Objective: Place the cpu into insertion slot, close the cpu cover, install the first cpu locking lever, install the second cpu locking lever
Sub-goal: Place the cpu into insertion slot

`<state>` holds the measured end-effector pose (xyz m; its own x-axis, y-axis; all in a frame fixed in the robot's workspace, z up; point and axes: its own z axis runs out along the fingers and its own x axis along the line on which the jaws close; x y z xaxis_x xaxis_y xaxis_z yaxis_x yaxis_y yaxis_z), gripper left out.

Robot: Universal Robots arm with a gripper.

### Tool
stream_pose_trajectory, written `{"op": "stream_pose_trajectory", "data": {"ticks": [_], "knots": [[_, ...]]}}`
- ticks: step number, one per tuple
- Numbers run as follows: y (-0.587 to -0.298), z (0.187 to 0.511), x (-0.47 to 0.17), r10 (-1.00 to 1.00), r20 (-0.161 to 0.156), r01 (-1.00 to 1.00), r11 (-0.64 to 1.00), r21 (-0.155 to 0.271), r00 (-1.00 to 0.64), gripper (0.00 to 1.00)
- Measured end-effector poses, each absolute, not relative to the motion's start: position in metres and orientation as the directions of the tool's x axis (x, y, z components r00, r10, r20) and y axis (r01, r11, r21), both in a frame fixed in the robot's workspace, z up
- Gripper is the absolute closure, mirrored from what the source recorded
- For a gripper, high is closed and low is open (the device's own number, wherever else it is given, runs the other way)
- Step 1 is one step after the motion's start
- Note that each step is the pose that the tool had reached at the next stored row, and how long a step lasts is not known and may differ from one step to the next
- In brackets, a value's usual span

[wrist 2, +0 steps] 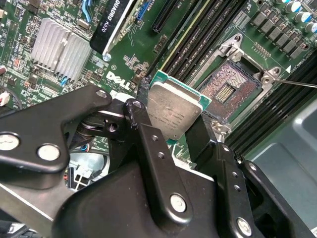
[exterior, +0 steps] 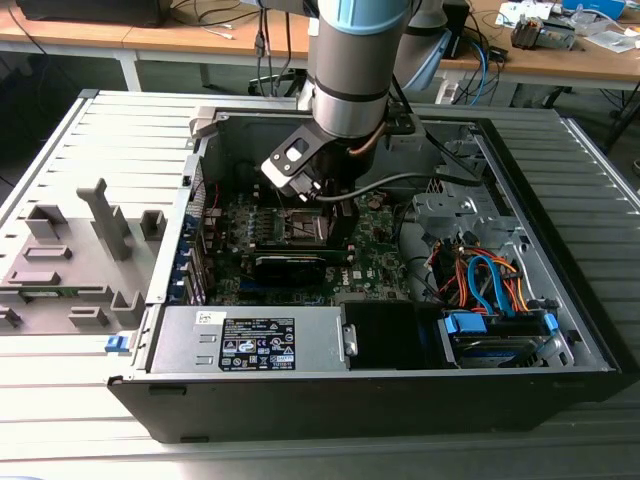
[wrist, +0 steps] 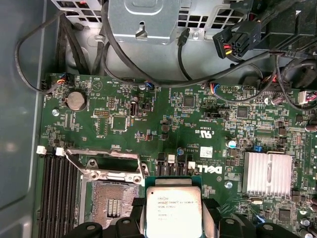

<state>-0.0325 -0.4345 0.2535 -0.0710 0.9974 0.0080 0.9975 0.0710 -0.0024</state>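
1. case [exterior: 400,405]: open on table [exterior: 60,400]; fixture block [exterior: 70,260] beside it, at the exterior view's left.
2. board [exterior: 375,250]: inside case; power supply [exterior: 250,345] before it, nearer the camera; drive [exterior: 495,335] with cables at the exterior view's right.
3. arm [exterior: 350,60]: reaches down into case, over board.
4. cpu [wrist 2: 173,111]: clamped between gripper [wrist 2: 172,113] fingers, above board, just beside slot [wrist 2: 233,91].
5. heatsink [wrist: 267,173]: on board, on cpu's side opposite slot.
6. card [wrist 2: 111,25]: stands in board, beside heatsink.

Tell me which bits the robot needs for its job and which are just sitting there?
For the job:
the cpu, held in the gripper
the insertion slot
the cpu cover

Just sitting there:
the silver heatsink
the round battery
the long black card
the coloured cables
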Motion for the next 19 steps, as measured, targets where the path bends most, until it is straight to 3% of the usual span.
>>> {"op": "stream_pose_trajectory", "data": {"ticks": [19], "knots": [[-0.4345,0.2467,-0.0325,0.997,0.008,0.997,0.071,-0.002,-0.071,0.45]]}}
